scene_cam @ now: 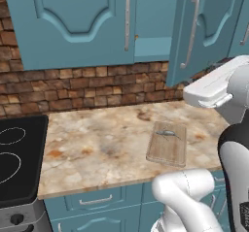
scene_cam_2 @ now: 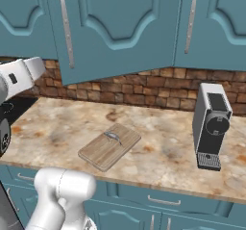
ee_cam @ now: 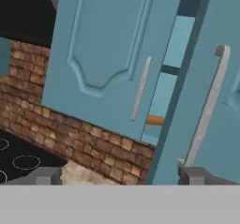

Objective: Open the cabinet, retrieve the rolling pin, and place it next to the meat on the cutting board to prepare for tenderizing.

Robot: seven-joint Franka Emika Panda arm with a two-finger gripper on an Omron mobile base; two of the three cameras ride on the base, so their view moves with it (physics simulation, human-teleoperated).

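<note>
The teal cabinet has its left door point(scene_cam: 73, 22) shut and its right door point(scene_cam: 206, 27) swung out toward me. In the gap between them a tan end of the rolling pin point(scene_cam: 138, 37) shows on a shelf, also seen in the hand view point(ee_cam: 154, 120). My gripper point(ee_cam: 119, 178) is open, with nothing between its fingertips point(ee_cam: 47, 176). The open door's silver handle point(ee_cam: 206, 108) ends just above the right tip. The cutting board point(scene_cam: 168, 143) point(scene_cam_2: 109, 146) lies on the counter below, with the small grey meat point(scene_cam: 168, 133) point(scene_cam_2: 113, 136) at its far end.
A black stove point(scene_cam: 14, 158) borders the marble counter point(scene_cam: 97, 139) on the left. A grey coffee machine point(scene_cam_2: 211, 125) stands to the right of the board. A brick wall point(scene_cam: 73, 85) backs the counter. Teal drawers point(scene_cam: 95, 201) run below its front edge.
</note>
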